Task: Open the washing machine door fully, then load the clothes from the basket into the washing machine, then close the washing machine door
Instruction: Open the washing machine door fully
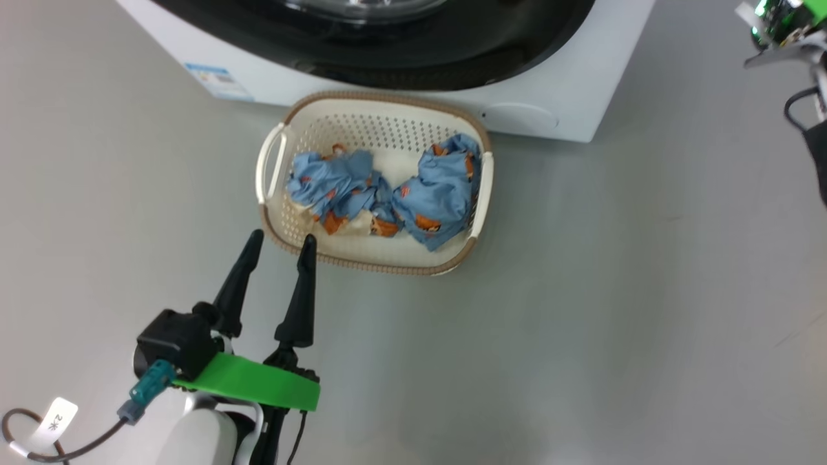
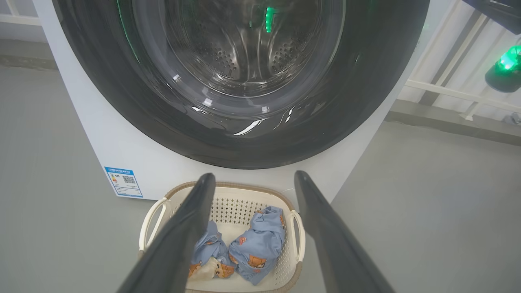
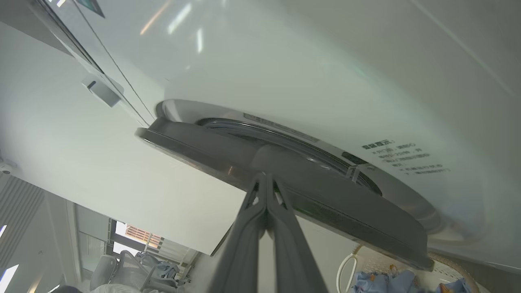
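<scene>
Floor (image 1: pixel 614 323): smooth matte grey w/ soft pale sheen. Rt edge of left wrist view: pale wall (image 2: pixel 468 61) w/ white rails, grey skirting strip (image 2: pixel 447 126) at base. Right wrist view, far bkgd: grey mesh office chairs (image 3: pixel 118 270), window (image 3: pixel 136 232) w/ orange-brown slats, daylight thru it.

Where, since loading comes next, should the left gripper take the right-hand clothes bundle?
Likely best: pinch the right-hand clothes bundle at its raised crumpled top, from straight above: the walls of the basket block a sideways approach, and loose folds suit the open left gripper.
</scene>
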{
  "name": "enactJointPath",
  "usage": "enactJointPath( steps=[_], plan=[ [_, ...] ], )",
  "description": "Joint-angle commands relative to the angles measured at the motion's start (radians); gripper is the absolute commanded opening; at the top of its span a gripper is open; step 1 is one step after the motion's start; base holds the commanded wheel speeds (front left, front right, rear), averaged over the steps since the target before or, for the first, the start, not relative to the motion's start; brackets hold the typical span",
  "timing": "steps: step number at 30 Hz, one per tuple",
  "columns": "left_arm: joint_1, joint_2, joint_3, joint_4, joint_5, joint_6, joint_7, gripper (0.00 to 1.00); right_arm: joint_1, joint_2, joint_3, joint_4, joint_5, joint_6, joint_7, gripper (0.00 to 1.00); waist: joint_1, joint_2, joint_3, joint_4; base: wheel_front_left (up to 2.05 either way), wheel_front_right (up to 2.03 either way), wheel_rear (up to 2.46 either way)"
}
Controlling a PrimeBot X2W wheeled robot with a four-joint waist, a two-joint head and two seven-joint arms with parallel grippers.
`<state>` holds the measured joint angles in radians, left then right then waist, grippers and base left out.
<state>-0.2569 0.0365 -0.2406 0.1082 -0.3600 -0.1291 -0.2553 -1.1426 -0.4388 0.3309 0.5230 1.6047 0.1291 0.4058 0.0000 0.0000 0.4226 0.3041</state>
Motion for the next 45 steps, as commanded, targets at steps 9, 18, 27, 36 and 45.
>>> enactJointPath(
  steps=[9, 18, 27, 36, 45],
  plan=[
    [-0.058, 0.014, 0.008, -0.05, -0.055, -0.002, -0.006, 1.0, -0.134, 0.008, 0.029, 0.039, -0.022, 0.002, 0.075, 0.0, 0.0, 0.0, 0.113, 0.059, 0.0, 0.0, 0.0],
    [-0.073, 0.014, -0.008, -0.061, -0.079, -0.002, -0.006, 1.0, -0.194, 0.013, 0.061, 0.079, -0.063, 0.002, 0.086, 0.0, 0.0, 0.0, 0.146, 0.079, 0.0, 0.0, 0.0],
    [-0.079, 0.014, -0.023, -0.049, -0.082, -0.002, -0.006, 1.0, -0.165, 0.028, 0.103, 0.066, -0.065, 0.002, 0.111, 0.0, 0.0, 0.0, 0.12, 0.085, 0.0, 0.0, 0.0],
    [-0.053, 0.014, -0.009, -0.036, -0.058, -0.002, -0.006, 1.0, -0.058, 0.044, 0.163, 0.004, -0.063, 0.002, 0.143, 0.0, 0.0, 0.0, 0.059, 0.062, 0.0, 0.0, 0.0],
    [-0.007, 0.014, 0.013, -0.024, -0.026, -0.002, -0.006, 1.0, 0.071, 0.072, 0.228, -0.102, -0.052, 0.002, 0.156, 0.0, 0.0, 0.0, -0.016, 0.036, 0.0, 0.0, 0.0]
  ],
)
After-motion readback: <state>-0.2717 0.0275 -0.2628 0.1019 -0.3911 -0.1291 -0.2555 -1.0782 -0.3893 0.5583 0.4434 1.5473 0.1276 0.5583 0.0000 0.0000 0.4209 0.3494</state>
